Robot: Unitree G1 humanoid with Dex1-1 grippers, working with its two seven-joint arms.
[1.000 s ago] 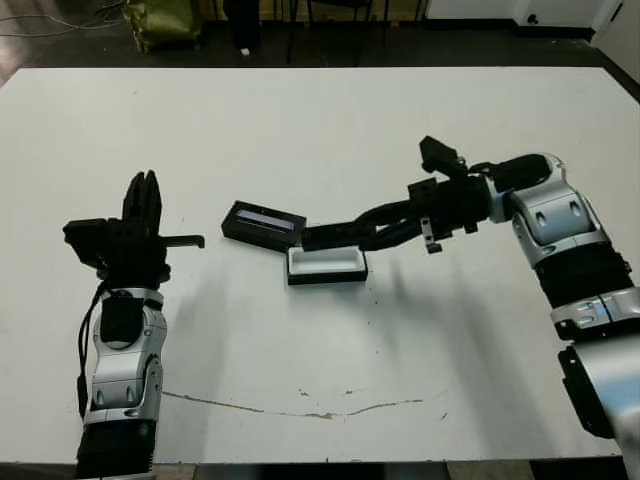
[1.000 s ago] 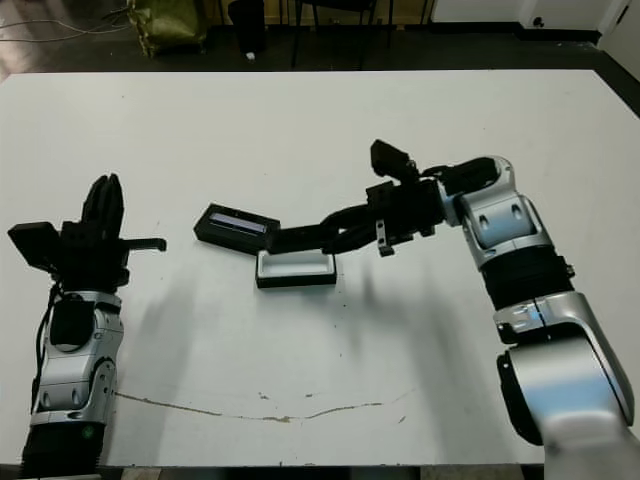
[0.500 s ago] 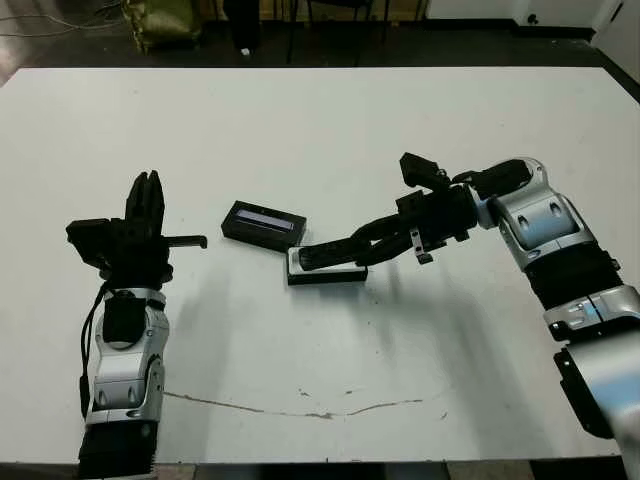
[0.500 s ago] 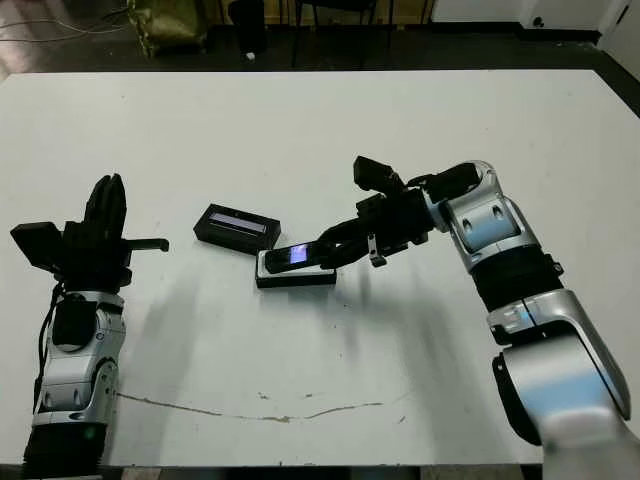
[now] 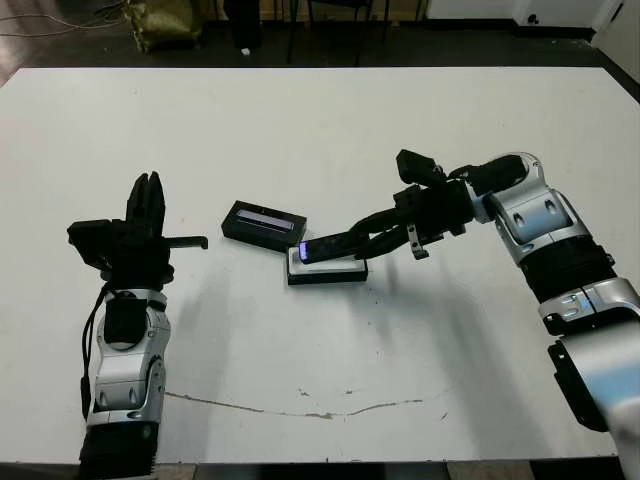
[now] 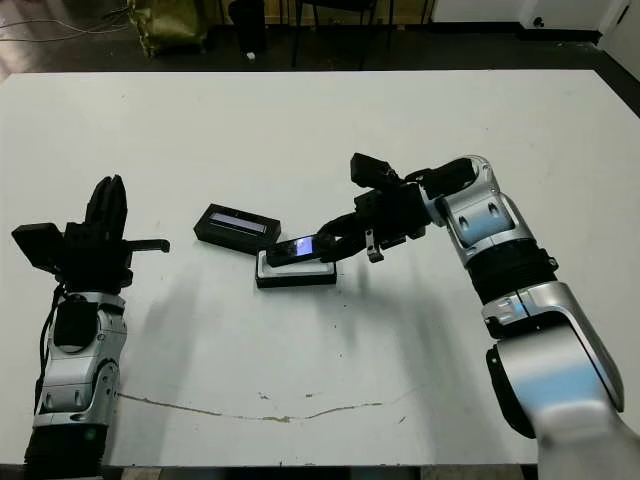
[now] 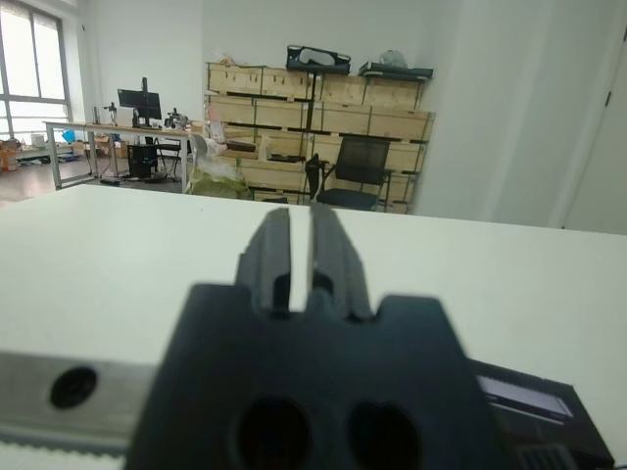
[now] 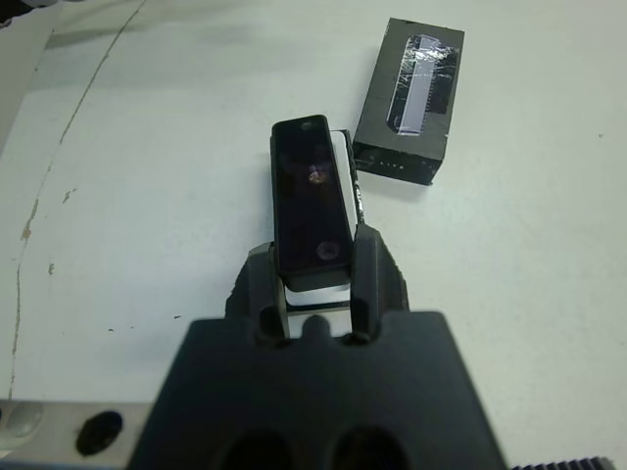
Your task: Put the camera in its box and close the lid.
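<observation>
My right gripper (image 5: 352, 240) is shut on the camera (image 5: 328, 246), a slim black bar with a bluish reflection on its glossy face. It holds the camera slanted over the box (image 5: 327, 271), a shallow black tray with white lining (image 8: 342, 168); I cannot tell whether they touch. The lid (image 5: 264, 224), black with a pale stripe, lies flat just beyond the box's left end, also clear in the right wrist view as the lid (image 8: 409, 99). My left gripper (image 5: 147, 198) points forward, about level, far to the left, its fingers (image 7: 272, 251) shut on nothing.
A thin brownish crack line (image 5: 300, 410) runs across the white table (image 5: 300, 130) near its front edge. Beyond the far edge are a dark floor and a yellow-green bag (image 5: 160, 20). The left wrist view shows shelves and an office chair (image 7: 350, 176) past the table.
My right gripper has lowered the camera a little toward the box, and a bluish reflection now shows on it. The left arm, box and lid have stayed put.
</observation>
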